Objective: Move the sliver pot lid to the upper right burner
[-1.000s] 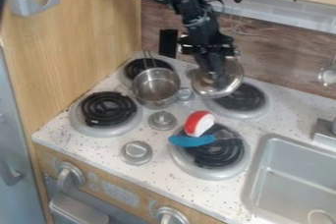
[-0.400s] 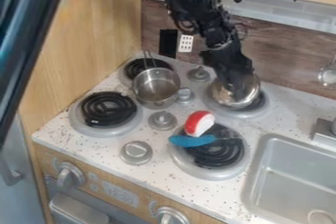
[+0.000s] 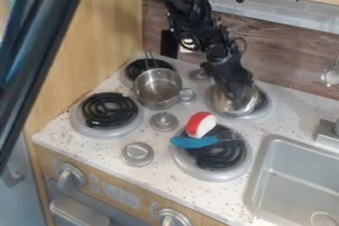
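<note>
The table (image 3: 59, 136) is a pale, speckled toy stove top carrying four burners with black coils set in grey rings. Between them stand round grey knobs (image 3: 163, 121). At the right, a grey sink (image 3: 291, 175) is let into the same surface, with a grey fixture (image 3: 327, 133) at its edge. A light wooden panel (image 3: 109, 31) rises on the left, a brown wood-grain backsplash (image 3: 285, 46) runs along the back, and pale tiles (image 3: 291, 11) show above it. More knobs (image 3: 71, 176) sit on the wooden front below.

A small metal pot (image 3: 157, 87) is near the upper left burner (image 3: 136, 69), its handle pointing back over the coils. A red and white toy piece (image 3: 200, 124) and a blue-ended utensil (image 3: 193, 141) lie at the lower right burner (image 3: 210, 173).

The silver pot lid (image 3: 222, 102) is at the upper right burner (image 3: 265, 106), covering much of its coils. It is round and shiny, with light and brownish reflections. The claw (image 3: 236, 91) is over the lid and hides part of it; I cannot tell whether it is grasping the lid or has released it, nor whether the lid lies flat.
</note>
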`<state>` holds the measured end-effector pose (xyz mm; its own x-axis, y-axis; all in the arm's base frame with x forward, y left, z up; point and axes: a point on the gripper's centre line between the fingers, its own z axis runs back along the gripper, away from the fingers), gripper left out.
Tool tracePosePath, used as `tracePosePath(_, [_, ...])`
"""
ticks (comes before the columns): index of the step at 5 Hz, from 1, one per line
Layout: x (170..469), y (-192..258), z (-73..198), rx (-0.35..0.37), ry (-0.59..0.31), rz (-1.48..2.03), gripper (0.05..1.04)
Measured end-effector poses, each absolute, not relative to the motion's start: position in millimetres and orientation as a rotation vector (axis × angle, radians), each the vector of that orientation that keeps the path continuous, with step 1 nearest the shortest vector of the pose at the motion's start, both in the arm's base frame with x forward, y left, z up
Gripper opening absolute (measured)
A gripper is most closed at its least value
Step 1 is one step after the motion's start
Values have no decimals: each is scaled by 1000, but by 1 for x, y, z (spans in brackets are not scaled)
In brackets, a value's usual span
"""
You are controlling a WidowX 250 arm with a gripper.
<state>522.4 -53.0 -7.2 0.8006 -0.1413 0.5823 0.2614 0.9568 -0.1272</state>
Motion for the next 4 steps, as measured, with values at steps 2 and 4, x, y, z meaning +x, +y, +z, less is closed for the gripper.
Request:
tracePosePath(2, [546,-55,-15,-217,-628,-208,241])
tracePosePath(4, [561,-67,-17,-239,-646,-228,296])
